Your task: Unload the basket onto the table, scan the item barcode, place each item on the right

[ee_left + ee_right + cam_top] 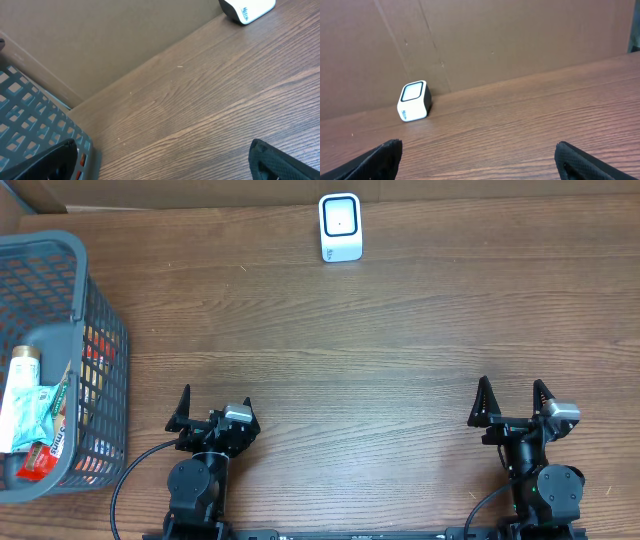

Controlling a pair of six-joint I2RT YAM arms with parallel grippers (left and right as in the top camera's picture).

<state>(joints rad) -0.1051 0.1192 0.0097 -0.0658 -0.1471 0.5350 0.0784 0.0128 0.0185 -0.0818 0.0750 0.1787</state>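
Wood-grain surface (350, 350) is stretching away in front of me toward a cardboard wall (520, 35). Packaged items (28, 412) are lying in the grey basket (105, 370) at the left edge, near my left tool (210, 412) and well apart from my right tool (512, 395). The white scanner (340, 227) is standing at the far edge, well ahead of both. Both tools are sitting with fingers spread wide apart, gripping nothing and touching nothing.

Wood-grain table (360, 340), plastic basket (60, 250)

White scanner (340, 227), apparently upright, far centre
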